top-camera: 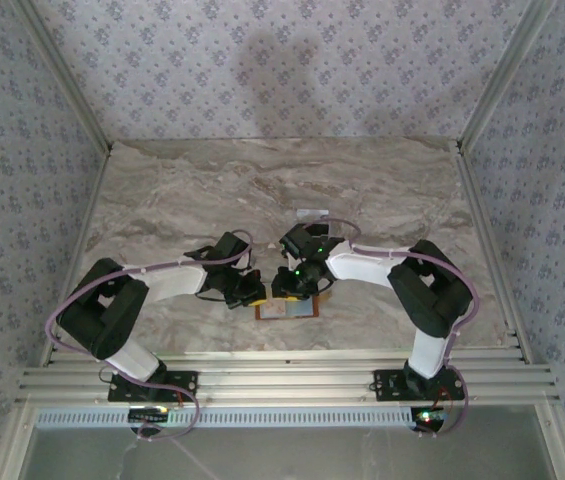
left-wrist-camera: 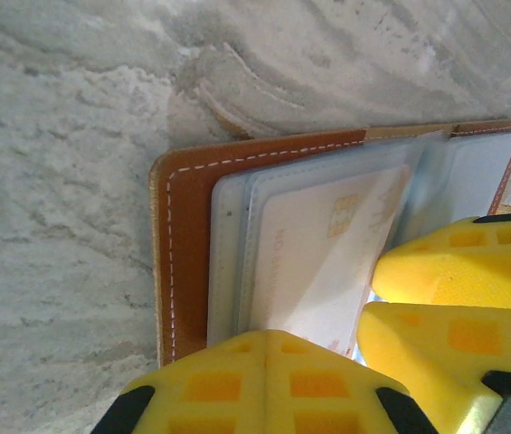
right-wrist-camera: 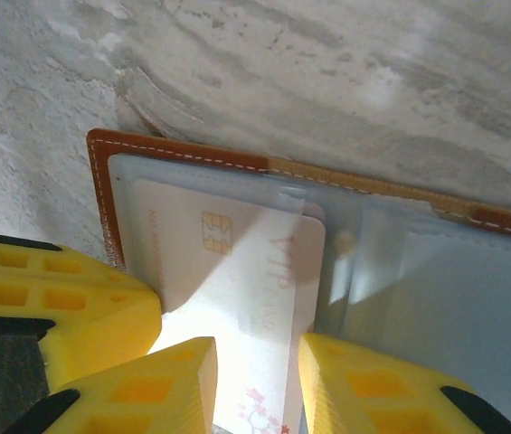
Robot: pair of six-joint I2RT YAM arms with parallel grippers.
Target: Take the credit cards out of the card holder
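A: Where's the card holder (top-camera: 290,309)?

B: It's lying open on the table (top-camera: 162,200), at the near edge between the two arms. The left gripper (left-wrist-camera: 269,348) is almost closed, most likely with something thin between its fingers. Its tips are down on the left side of the left page, pinning it, I'd say.

A: And the other one?

B: The right gripper (right-wrist-camera: 257,348) has its jaws a narrow way apart. The tips are down over the face of a pale credit card (right-wrist-camera: 228,262) with a gold chip, which sits askew in its grey-blue sleeve (left-wrist-camera: 226,262). It looks pressed rather than pinched, and I can't make out a clamp on any edge.

A: What could go wrong from here?

B: With friction alone, the tips may skate over the glossy card and leave it in the sleeve. If the left tips lose their hold, the whole holder would slide along with the card. The two grippers' fingers are just beside each other, so a careless drag could knock them together. And closing the jaws here might buckle the card or catch the sleeve with it
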